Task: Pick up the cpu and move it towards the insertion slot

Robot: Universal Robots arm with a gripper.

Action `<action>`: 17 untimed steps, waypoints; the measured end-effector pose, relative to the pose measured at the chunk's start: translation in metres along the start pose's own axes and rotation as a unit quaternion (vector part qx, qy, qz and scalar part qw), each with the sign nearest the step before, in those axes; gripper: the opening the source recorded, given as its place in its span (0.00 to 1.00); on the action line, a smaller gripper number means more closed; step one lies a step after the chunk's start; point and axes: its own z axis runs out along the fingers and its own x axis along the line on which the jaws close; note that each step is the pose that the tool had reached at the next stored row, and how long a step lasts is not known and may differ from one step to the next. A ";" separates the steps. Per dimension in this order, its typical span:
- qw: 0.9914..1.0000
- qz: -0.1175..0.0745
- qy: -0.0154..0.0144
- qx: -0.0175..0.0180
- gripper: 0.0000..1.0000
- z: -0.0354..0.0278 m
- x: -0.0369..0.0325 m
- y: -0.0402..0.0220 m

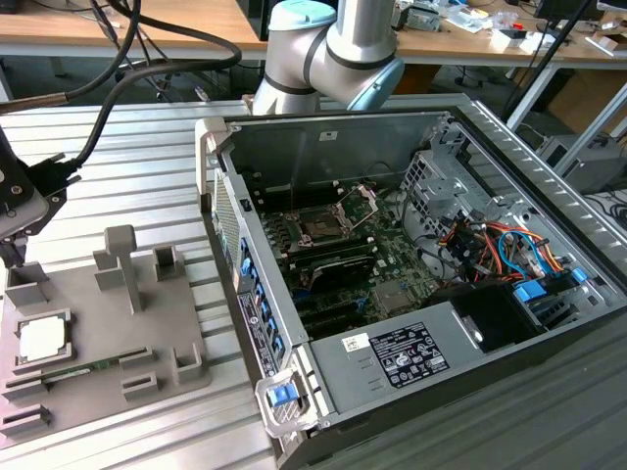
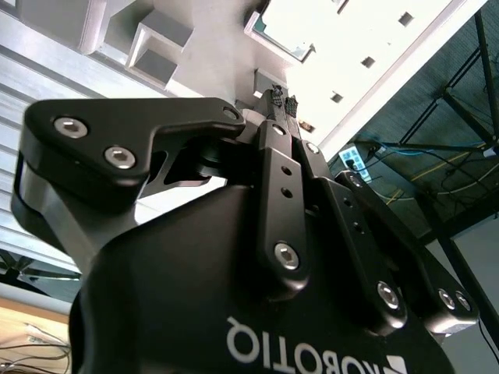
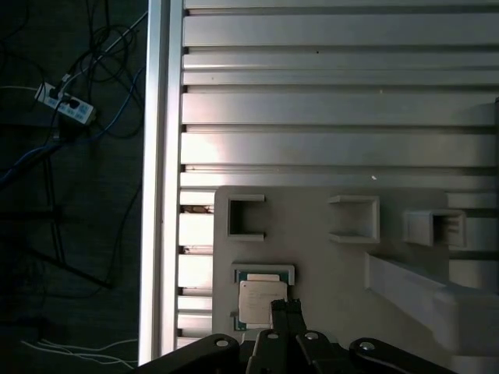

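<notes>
The grey tray (image 1: 98, 323) lies nearest, at the lower left of the exterior view, on the ribbed metal surface (image 1: 127, 137); the cpu (image 1: 44, 340) rests flat in a pocket near the tray's left edge, not yet lifted; right of the tray stands the open computer case (image 1: 392, 127), and the insertion slot (image 1: 321, 227) sits near the frame's centre, its metal frame hinged up, well apart from the cpu. By my reading the pick-up is not yet made, so the whole carry to the slot is left.

In both wrist views the pincer (image 3: 287, 310) has its fingertips (image 2: 277, 100) drawn together with nothing between them; it hangs over the cpu's edge, and it does not touch the chip.
</notes>
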 end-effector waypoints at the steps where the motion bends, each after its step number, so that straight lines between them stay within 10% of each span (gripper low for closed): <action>1: 1.000 0.000 0.000 0.000 0.11 0.0003 0.0001 -0.0001; 17: 1.000 0.000 0.000 0.000 0.11 0.0045 0.0011 -0.0013</action>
